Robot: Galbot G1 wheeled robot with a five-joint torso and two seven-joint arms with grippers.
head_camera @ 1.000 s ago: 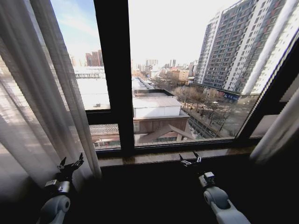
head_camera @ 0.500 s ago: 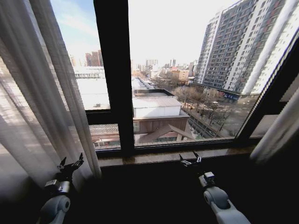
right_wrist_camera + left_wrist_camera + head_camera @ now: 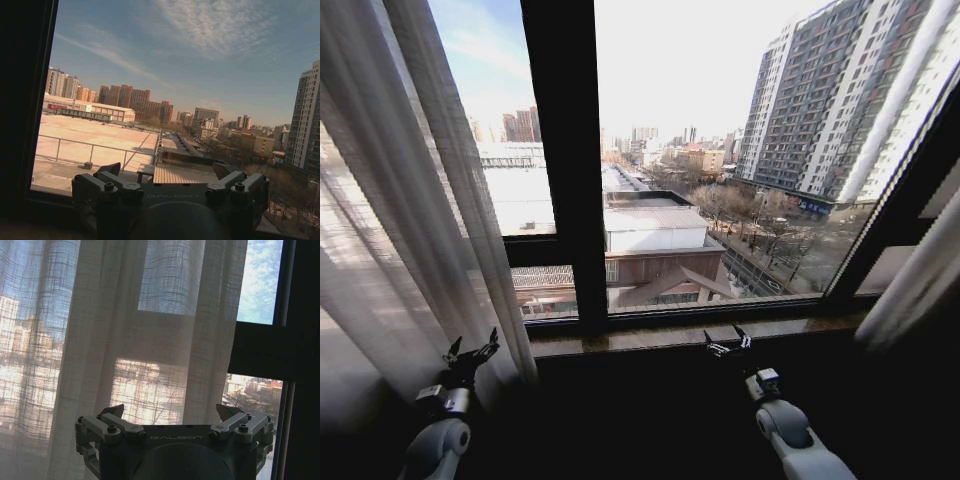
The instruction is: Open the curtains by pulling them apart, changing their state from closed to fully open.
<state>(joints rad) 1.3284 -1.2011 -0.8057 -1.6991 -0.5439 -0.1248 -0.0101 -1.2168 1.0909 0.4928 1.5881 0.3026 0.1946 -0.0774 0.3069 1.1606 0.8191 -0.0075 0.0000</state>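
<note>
A: We face a window frame (image 3: 563, 160) and sill (image 3: 690, 333); the curtains (image 3: 410, 200) hang bunched at each side.

B: Our left gripper (image 3: 472, 352) sits spread wide beside the left panel; our right gripper (image 3: 728, 343) gapes empty near the sill.

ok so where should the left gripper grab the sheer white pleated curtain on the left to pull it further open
Probably the sheer white pleated curtain is best taken at its inner hanging edge, low down, where the folds bunch beside the black window frame bar. That edge hangs free just ahead of the open left gripper, so coming from the window side and pinching across a pleat looks easiest. The right gripper sits open near the sill.
</note>
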